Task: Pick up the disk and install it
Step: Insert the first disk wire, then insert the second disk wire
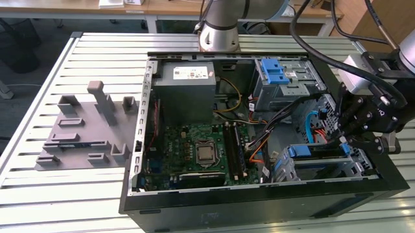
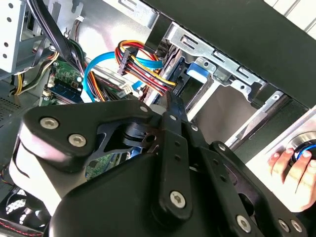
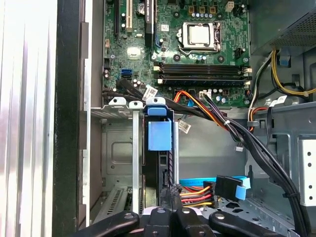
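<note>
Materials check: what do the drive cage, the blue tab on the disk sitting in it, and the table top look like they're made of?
Drive cage: bare sheet metal, likely steel; dull silver, stamped holes and folded edges.
Blue tab on the disk: looks like moulded plastic; uniform matte blue, rounded corners.
Table top: seemingly aluminium profile; pale grey, parallel slots, soft sheen.

Slatted metal table (image 1: 97, 194) carries computer case (image 1: 259, 206), grey fixture (image 1: 84, 131)
</note>
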`<state>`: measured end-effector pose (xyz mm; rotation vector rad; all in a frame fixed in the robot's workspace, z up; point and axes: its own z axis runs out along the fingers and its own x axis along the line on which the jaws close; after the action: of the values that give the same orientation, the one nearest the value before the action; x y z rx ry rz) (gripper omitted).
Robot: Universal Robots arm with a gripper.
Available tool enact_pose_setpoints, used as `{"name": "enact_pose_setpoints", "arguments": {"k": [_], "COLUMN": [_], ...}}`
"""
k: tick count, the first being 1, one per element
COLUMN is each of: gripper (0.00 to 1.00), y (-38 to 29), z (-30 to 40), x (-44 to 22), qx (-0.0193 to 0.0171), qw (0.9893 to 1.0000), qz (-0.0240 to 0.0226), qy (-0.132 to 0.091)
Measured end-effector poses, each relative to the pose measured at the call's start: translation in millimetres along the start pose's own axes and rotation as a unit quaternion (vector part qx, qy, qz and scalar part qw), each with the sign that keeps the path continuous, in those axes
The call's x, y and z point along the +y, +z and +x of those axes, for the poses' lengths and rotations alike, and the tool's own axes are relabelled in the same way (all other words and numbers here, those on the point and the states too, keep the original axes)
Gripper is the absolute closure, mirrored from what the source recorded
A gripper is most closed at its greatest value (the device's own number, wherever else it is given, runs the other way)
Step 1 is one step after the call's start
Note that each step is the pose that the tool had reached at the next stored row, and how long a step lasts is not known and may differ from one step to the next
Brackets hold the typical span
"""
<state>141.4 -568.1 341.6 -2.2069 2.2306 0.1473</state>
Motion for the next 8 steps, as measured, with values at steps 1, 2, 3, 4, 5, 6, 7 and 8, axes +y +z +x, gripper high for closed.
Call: {"name": "enact_pose_setpoints", "arguments": {"k": [1,2,3,4,5,6,7,8], "gripper": [0.89,0.89,0.89,0.89,0.89,0.89,0.89,0.89], "y": [0.0,-0.1,-0.1,-0.3,-0.6,-0.6,-0.7,-0.7], "z": [0.0,0.0,0.0,0.0,0.0,0.0,-0.1,-0.1], "x": [0.0,0.0,0.0,0.0,0.0,0.0,0.0,0.1], "qx": [0.0,0.0,0.0,0.0,0.0,0.0,0.0,0.0], "qw": [1.0,1.0,1.0,1.0,1.0,1.0,1.0,1.0], "qz": [0.0,0.0,0.0,0.0,0.0,0.0,0.0,0.0], "qy": [0.0,0.0,0.0,0.0,0.0,0.0,0.0,0.0]}}
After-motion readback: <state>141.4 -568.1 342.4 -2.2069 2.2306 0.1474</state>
